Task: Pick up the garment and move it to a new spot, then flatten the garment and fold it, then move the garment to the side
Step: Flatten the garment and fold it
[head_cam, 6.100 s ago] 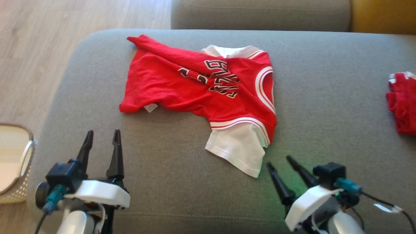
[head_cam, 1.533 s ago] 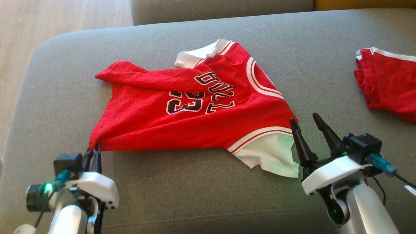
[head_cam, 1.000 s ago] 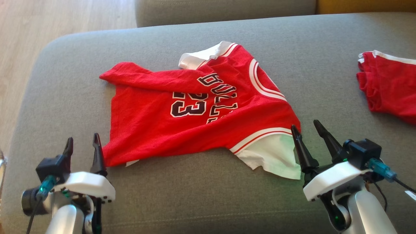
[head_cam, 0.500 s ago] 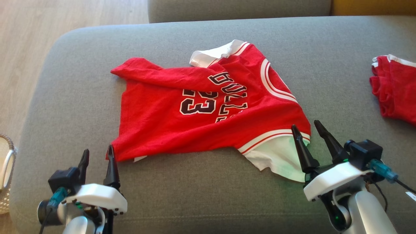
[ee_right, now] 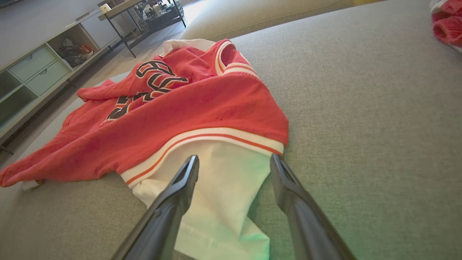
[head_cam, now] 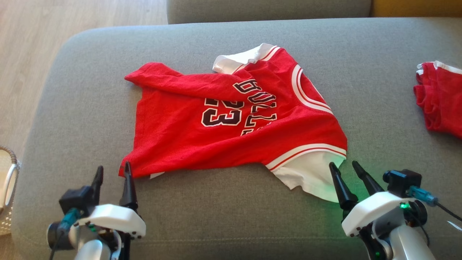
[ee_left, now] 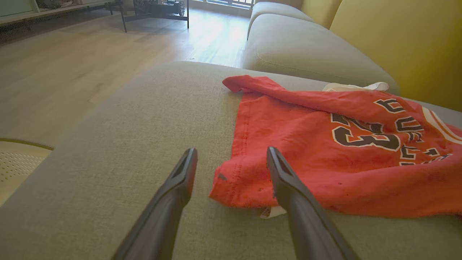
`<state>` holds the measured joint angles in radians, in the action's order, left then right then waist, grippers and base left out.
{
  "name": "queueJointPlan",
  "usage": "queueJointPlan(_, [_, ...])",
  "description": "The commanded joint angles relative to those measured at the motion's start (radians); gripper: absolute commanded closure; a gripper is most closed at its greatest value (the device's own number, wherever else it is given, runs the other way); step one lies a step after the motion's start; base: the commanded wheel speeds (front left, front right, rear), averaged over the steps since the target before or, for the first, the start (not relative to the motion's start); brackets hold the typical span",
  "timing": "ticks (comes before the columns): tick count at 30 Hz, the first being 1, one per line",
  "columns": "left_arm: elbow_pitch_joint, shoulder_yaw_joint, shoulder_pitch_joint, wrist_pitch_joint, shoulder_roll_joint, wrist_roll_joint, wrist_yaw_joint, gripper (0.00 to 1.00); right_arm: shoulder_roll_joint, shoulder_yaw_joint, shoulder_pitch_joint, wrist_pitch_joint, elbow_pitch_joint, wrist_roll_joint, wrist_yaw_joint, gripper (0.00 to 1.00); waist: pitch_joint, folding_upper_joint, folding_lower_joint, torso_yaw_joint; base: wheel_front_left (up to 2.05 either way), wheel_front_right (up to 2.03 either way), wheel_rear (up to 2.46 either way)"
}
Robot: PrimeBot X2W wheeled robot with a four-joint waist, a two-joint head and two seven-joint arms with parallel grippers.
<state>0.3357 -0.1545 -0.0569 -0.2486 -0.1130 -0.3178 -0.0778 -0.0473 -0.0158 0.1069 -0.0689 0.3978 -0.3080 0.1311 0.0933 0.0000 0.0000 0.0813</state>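
Nearest the robot, the left gripper (head_cam: 113,166) hovers low over the grey sofa seat (head_cam: 202,213) with its two dark fingers spread apart and nothing between them; in the left wrist view the near hem corner of the garment (head_cam: 231,141) lies just ahead of the gap, and one finger crosses in front of the cloth there, though contact cannot be told. A small white label (head_cam: 156,176) peeks out from under that corner. On the other side the right gripper (head_cam: 343,163) also stands wide and holds nothing, its tips at the edge of the jersey's near white sleeve (head_cam: 306,175); the right wrist view shows that sleeve spreading on the seat ahead of and below the fingers, tinted by a green glow. Beyond both grippers the garment, a red jersey with white-striped trim, lies crumpled in the middle of the seat, its neck opening toward the robot's right. Black lettering and the number 23 show on top, partly covered by a ridge of red cloth folded over along the far side. A second white sleeve (head_cam: 238,61) sticks out at the far edge. Well apart, at the right end of the seat, lies another red garment (head_cam: 440,104). A pale perforated basket (head_cam: 7,195) stands on the wooden floor (head_cam: 29,47) at the left, and another grey cushion (head_cam: 267,9) lies farthest back.
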Motion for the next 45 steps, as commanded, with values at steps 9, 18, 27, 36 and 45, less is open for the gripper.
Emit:
queueJointPlan(9, [0.044, -0.011, -0.091, 0.003, -0.005, 0.008, 0.031, 0.00, -0.003, 0.061, 0.075, -0.062, -0.072, 0.022, 0.000, 0.00, 0.059, 0.0000, 0.0000, -0.033, 0.00, 0.00, 0.00])
queueJointPlan(18, [0.109, -0.022, -0.112, 0.015, 0.006, -0.005, 0.026, 0.00, -0.003, 0.022, 0.069, -0.083, -0.128, 0.082, 0.000, 0.00, 0.033, 0.0000, 0.0000, -0.048, 0.00, 0.00, 0.00])
queueJointPlan(27, [0.173, -0.038, -0.155, 0.034, -0.002, -0.011, 0.044, 0.00, -0.003, 0.022, 0.071, -0.063, -0.175, 0.096, 0.000, 0.00, 0.056, 0.0000, 0.0000, -0.071, 0.00, 0.00, 0.00])
queueJointPlan(36, [0.280, -0.041, -0.204, 0.109, -0.022, -0.016, 0.026, 0.00, -0.003, 0.025, 0.074, -0.069, -0.182, 0.083, 0.000, 0.00, 0.077, 0.0000, 0.0000, -0.109, 0.00, 0.00, 0.00])
queueJointPlan(45, [0.348, -0.015, -0.200, 0.144, -0.045, -0.008, -0.075, 0.00, -0.003, 0.027, 0.070, -0.082, -0.167, 0.077, 0.000, 0.00, 0.076, 0.0000, 0.0000, -0.121, 0.00, 0.00, 0.00])
